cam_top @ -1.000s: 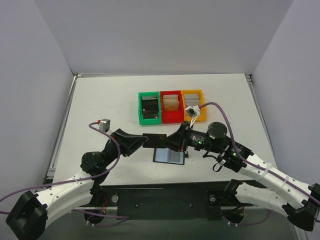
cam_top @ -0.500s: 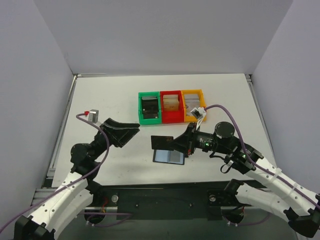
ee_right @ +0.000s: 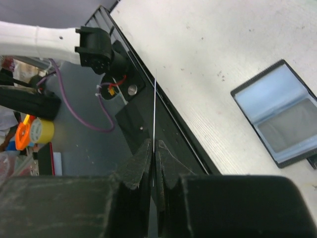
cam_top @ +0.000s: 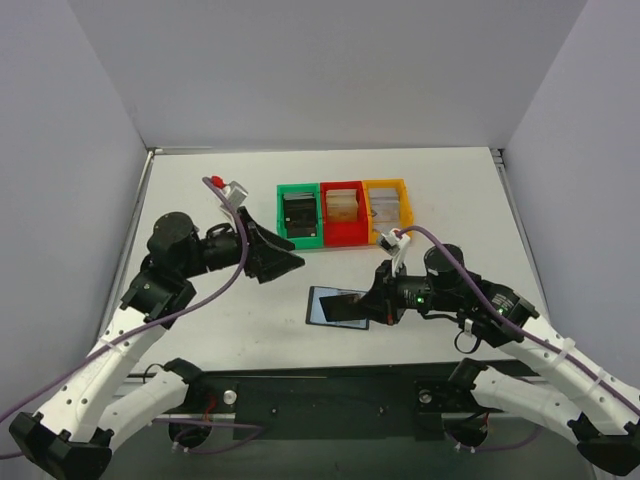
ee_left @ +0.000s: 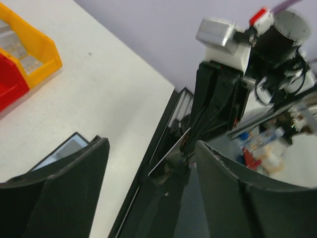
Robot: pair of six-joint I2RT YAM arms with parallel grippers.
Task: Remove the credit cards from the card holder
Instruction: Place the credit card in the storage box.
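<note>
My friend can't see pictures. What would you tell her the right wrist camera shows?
The right gripper is pinched shut on a thin credit card, seen edge-on like a line. Near the picture's right edge, the black card holder lies open on the white table, its shiny grey-blue pockets facing up.

Bright, even light; faint shadows on the tabletop point(cam_top: 450, 200); glare on the card holder point(ee_right: 282, 119); wrist views blur toward six o'clock.
</note>
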